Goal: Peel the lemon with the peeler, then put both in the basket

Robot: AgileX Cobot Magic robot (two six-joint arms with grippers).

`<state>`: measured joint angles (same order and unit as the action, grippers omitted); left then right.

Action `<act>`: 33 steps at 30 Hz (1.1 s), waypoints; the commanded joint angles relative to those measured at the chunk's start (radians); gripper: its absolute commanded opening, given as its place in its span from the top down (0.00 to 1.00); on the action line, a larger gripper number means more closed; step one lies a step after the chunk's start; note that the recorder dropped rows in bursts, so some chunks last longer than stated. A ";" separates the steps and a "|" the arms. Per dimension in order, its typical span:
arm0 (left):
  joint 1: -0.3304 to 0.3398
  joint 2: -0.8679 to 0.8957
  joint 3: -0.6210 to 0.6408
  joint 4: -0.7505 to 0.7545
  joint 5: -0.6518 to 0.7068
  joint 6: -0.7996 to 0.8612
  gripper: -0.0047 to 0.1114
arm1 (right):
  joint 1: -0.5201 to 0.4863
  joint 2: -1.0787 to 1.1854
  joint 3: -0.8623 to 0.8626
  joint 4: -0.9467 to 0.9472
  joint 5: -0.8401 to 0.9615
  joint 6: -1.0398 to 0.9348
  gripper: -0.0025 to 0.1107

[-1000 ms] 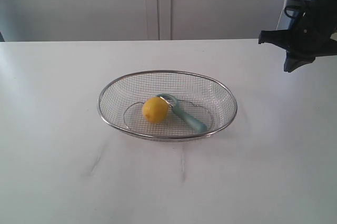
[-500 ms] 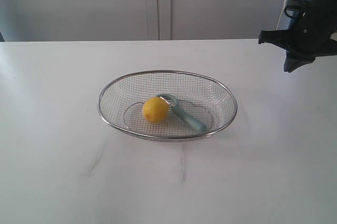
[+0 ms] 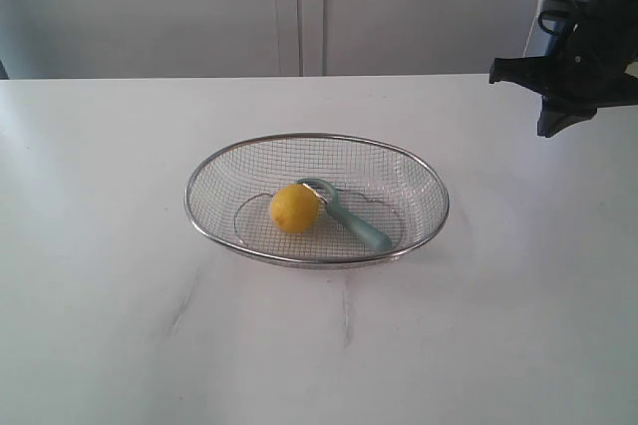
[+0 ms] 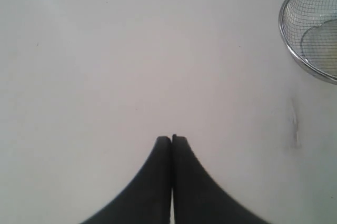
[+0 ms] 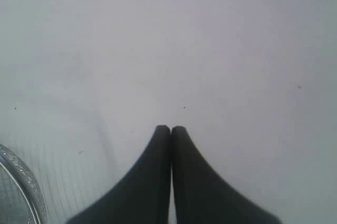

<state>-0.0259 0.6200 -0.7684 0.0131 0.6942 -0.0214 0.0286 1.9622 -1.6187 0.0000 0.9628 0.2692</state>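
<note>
The yellow lemon (image 3: 294,209) lies inside the wire mesh basket (image 3: 204,171) in the middle of the white table. The teal-handled peeler (image 3: 359,225) rests beside it in the basket, its metal head touching the lemon. My right gripper (image 3: 555,127) hangs high at the far right, well away from the basket; in the right wrist view (image 5: 170,128) its jaws are pressed together with nothing between them. My left gripper (image 4: 171,138) is shut and empty over bare table, with the basket's rim (image 4: 285,40) at the picture's edge. The left arm is out of the exterior view.
A white wall with cabinet doors (image 3: 299,6) stands behind the table's far edge. A faint scuff mark (image 3: 347,317) shows on the table in front of the basket. A bit of the basket's rim (image 5: 23,184) shows in the right wrist view.
</note>
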 commanded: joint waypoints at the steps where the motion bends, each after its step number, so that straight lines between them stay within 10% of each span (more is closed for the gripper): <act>1: 0.004 -0.078 0.136 -0.007 -0.086 -0.008 0.96 | -0.006 -0.012 0.003 0.000 -0.004 0.006 0.98; 33: 0.075 -0.620 0.705 -0.019 -0.296 -0.008 0.96 | -0.006 -0.012 0.003 0.000 -0.004 0.006 0.98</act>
<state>0.0452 0.0141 -0.0965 0.0000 0.4108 -0.0214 0.0286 1.9622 -1.6187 0.0000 0.9628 0.2692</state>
